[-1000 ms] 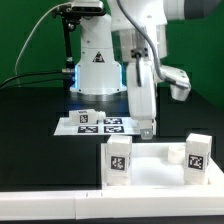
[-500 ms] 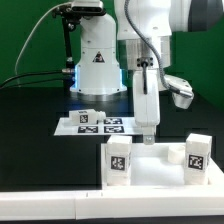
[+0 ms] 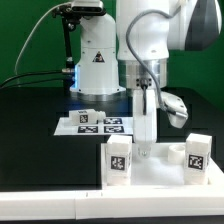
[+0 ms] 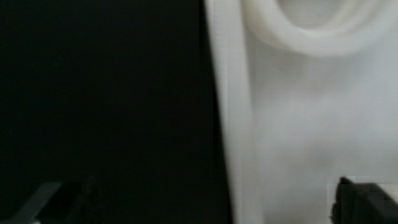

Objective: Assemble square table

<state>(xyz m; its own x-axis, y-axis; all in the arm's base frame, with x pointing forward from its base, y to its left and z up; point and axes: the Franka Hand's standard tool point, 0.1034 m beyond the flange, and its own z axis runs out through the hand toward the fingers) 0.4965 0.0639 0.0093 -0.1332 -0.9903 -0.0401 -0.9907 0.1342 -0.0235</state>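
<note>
The square table's white slab [image 3: 160,170] lies near the front of the black table. Two white tagged legs stand upright on it, one at the exterior view's left [image 3: 118,160] and one at the right [image 3: 196,153]. A third tagged leg [image 3: 86,117] rests on the marker board. My gripper [image 3: 146,151] points straight down at the slab's far edge, between the two upright legs. In the wrist view the gripper [image 4: 210,205] is open and empty. One fingertip [image 4: 50,200] hangs over the black table, the other [image 4: 366,198] over the white slab [image 4: 302,120]. A round socket [image 4: 317,28] shows there.
The marker board [image 3: 108,127] lies flat behind the slab, in front of the robot base [image 3: 97,60]. A long white bar [image 3: 50,206] runs along the front edge. A green wall stands behind.
The gripper has come down toward the slab's far edge. The jaws have stayed open. The legs and the slab have not moved.
</note>
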